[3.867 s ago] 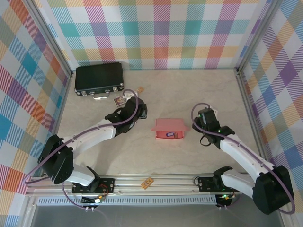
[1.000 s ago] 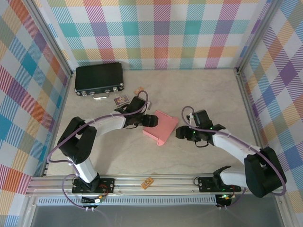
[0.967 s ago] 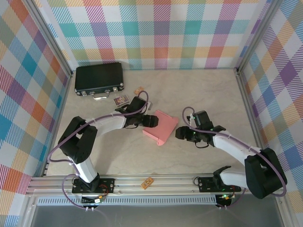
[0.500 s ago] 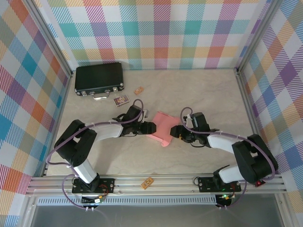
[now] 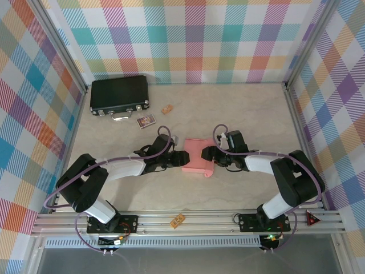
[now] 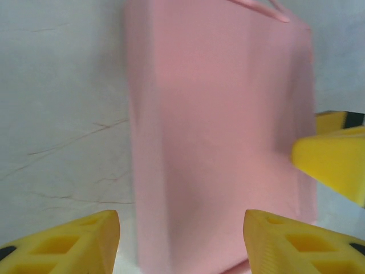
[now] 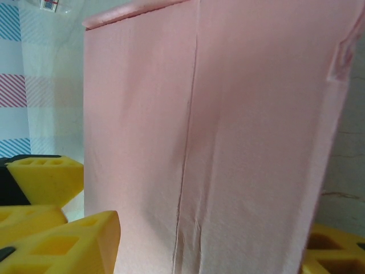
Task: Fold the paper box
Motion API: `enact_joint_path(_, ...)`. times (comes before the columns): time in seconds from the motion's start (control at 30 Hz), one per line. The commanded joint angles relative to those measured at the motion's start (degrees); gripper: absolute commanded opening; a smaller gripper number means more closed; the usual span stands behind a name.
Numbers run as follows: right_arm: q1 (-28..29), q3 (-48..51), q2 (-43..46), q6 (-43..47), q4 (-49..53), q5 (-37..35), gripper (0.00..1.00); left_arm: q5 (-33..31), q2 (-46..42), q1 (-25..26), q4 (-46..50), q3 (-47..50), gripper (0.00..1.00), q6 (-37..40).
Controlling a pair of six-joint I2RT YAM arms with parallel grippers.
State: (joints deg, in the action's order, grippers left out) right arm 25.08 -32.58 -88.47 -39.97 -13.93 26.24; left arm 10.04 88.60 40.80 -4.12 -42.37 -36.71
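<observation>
The pink paper box (image 5: 195, 161) lies flat near the middle of the table (image 5: 251, 114), and 2 arms reach in to it from both sides. The left gripper (image 5: 181, 158) is at the left edge of the box. The right gripper (image 5: 209, 155) is at its right edge. The 2 are very near each other, with the box between them. In the left wrist view the left gripper is open wide. Its yellow fingers (image 6: 74, 242) sit far apart, 1 on each side of the box, and a thin strip of table shows between the left finger and the box. A yellow finger of the right gripper pokes in from the right, just at the box's edge. In the right wrist view the box is very close, with a fold line down its middle. That gripper's fingers (image 7: 63, 245) are also spread, 1 on each side of the box, but I cannot tell if they squeeze it. Far back on the left sits a black case (image 5: 119, 94), with a small card (image 5: 146, 120) and a little wooden block (image 5: 167, 108) near it.
</observation>
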Motion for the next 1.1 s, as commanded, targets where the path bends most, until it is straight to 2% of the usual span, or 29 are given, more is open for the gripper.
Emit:
enact_joint_path(0.0, 0.1, -0.4, -0.4, 1.0, -1.8, 1.5, 0.61, -4.5, 0.5, -0.5, 5.9, -4.9, 0.59, 1.9)
enact_joint_path(0.3, 0.1, 1.1, -0.1, 0.4, -3.8, 2.8, 0.6, -2.8, 7.9, -2.3, 8.4, -11.6, 0.46, 3.6)
enact_joint_path(0.47, 0.1, 0.9, -0.6, 0.4, -4.9, 4.1, 0.54, -2.7, 9.8, -2.3, 8.5, -12.0, 0.39, 3.5)
enact_joint_path(0.53, 0.1, 0.7, -0.8, 0.3, -5.8, 5.4, 0.52, -2.6, 10.3, -2.4, 8.4, -11.9, 0.32, 3.6)
enact_joint_path(0.63, 0.1, 0.2, -1.0, 0.4, -6.6, 7.2, 0.51, -2.1, 10.6, -2.6, 7.1, -10.9, 0.27, 3.0)
enact_joint_path(1.07, 1.0, -3.6, -1.3, 0.4, -7.7, 10.0, 0.51, 2.3, 10.1, -5.2, -0.9, -5.6, 0.29, -0.2)
